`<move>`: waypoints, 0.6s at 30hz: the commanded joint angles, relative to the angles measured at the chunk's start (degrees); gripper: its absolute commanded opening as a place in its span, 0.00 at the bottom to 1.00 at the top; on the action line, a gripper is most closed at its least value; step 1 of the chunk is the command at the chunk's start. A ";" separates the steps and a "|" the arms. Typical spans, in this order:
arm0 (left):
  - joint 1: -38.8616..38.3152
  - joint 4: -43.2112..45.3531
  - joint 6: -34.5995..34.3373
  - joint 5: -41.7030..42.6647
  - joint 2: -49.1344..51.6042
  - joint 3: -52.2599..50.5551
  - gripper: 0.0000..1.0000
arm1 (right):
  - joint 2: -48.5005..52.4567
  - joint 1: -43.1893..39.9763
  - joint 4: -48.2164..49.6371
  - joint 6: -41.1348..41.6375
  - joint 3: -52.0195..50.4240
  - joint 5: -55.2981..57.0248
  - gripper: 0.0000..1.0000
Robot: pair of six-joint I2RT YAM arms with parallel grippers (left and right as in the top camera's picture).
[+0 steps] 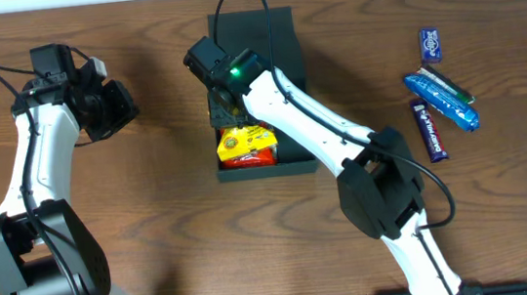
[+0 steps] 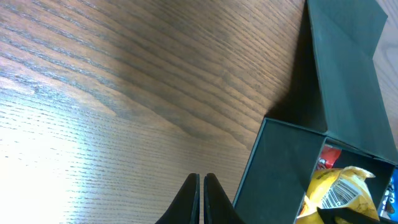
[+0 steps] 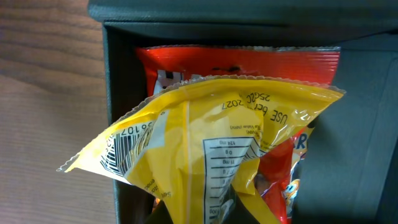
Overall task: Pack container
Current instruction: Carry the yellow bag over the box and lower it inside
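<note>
The container [image 1: 266, 172] is a dark green box in the middle of the table, its lid [image 1: 251, 31] folded back. My right gripper [image 1: 224, 100] hangs over the box's left side, shut on a yellow snack packet [image 1: 245, 142]. In the right wrist view the yellow packet [image 3: 211, 124] is pinched in my right gripper [image 3: 199, 214] above a red packet [image 3: 249, 59] lying inside the container [image 3: 118, 74]. My left gripper [image 1: 127, 108] is off to the left over bare wood. In its own view the left gripper [image 2: 201, 177] is shut on nothing, beside the container's wall [image 2: 273, 168].
Three blue snack bars lie on the table to the right: a small one [image 1: 429, 45], a light blue one [image 1: 442, 97] and a dark one [image 1: 429, 130]. The right arm stretches across the box's right side.
</note>
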 commanded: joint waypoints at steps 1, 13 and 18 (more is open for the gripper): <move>0.17 -0.35 1.25 -0.59 -0.74 0.96 0.06 | 0.33 0.50 0.04 0.57 -0.37 1.57 0.33; 0.17 0.09 1.25 -0.61 -0.74 0.96 0.06 | -1.05 -0.02 -0.28 -4.81 0.02 -1.46 0.80; 0.17 0.33 1.27 -0.81 -0.74 0.96 0.06 | -6.36 -0.83 -0.17 -8.28 1.09 -1.40 0.86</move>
